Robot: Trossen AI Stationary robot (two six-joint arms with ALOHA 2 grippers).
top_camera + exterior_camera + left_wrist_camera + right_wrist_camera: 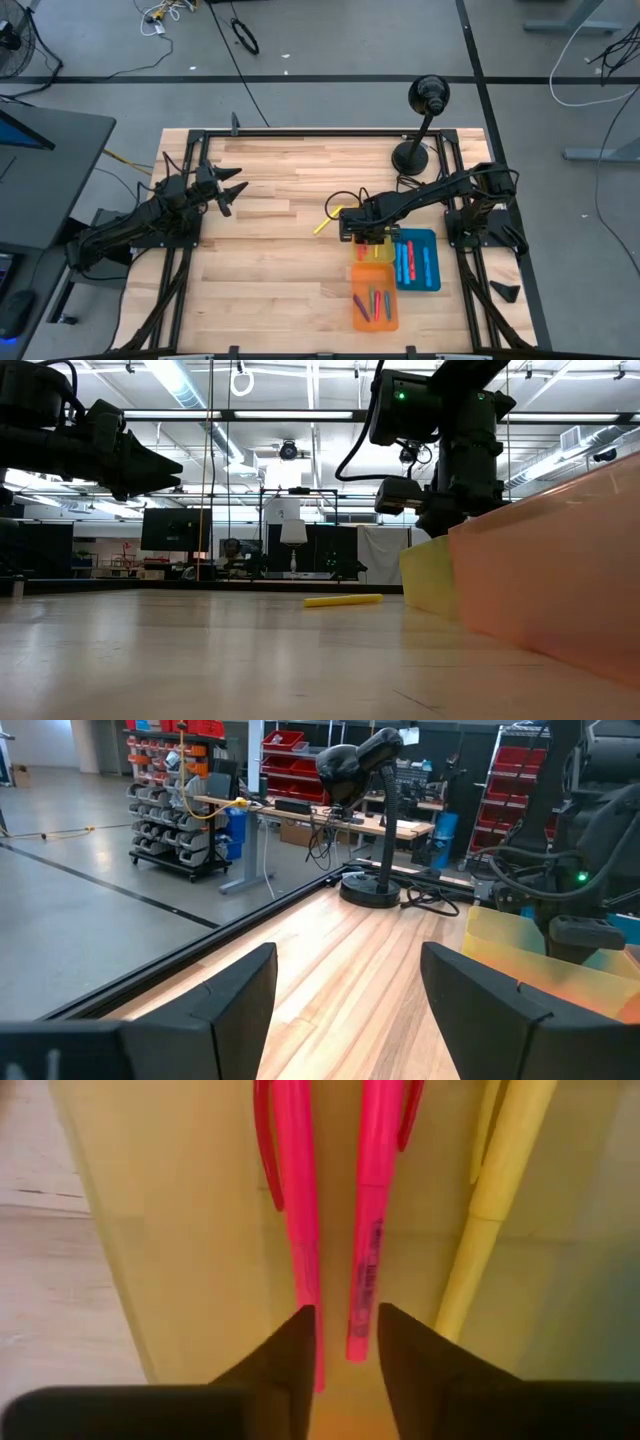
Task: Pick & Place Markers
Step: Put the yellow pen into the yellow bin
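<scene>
One thin yellow plastic marker [323, 225] lies loose on the pale wooden slatted table [270, 270], just beside the translucent yellow rectangular tray [372, 249]; by appearance it is the only one not yet binned. Sorting looks nearly finished: red and blue markers [405, 262] lie in the blue tray [433, 262], and mixed-colour ones in the orange tray [357, 313]. The right gripper [345, 1342] hangs low over the yellow tray, fingers slightly parted with a pink marker [368, 1250] lying between their tips, apparently just let go. A second pink marker [296, 1230] and a pale yellow one [480, 1230] lie alongside, each slender with a pocket clip. The left gripper [232, 190] waits spread wide near the table's left side, holding nothing.
</scene>
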